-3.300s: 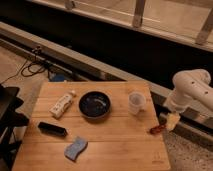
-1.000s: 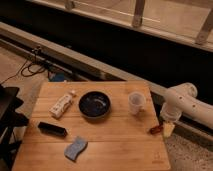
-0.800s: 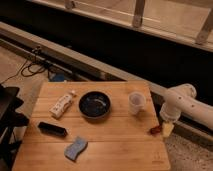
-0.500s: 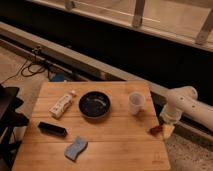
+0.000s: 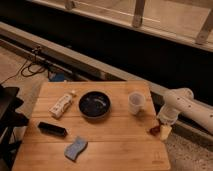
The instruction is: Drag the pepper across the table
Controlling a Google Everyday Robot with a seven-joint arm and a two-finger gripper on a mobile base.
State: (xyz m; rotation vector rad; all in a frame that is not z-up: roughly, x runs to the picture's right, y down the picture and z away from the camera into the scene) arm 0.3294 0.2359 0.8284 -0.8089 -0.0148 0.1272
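Note:
The pepper [image 5: 154,130] is a small dark-red shape lying at the right edge of the wooden table [image 5: 115,145], below the white cup. My gripper [image 5: 164,131] hangs at the end of the white arm [image 5: 187,106], just right of the pepper and right at the table's edge. It looks touching or nearly touching the pepper; I cannot tell which.
A black bowl [image 5: 94,104] sits mid-table, a white cup [image 5: 135,102] to its right. A white bottle [image 5: 61,104] lies at left, a black bar [image 5: 52,128] below it, a blue sponge [image 5: 75,148] near the front. A black chair [image 5: 7,117] stands at left.
The arm has lowered from beside the table's right edge, bringing the gripper down to the pepper. In the last second it has barely moved, and the pepper stays put.

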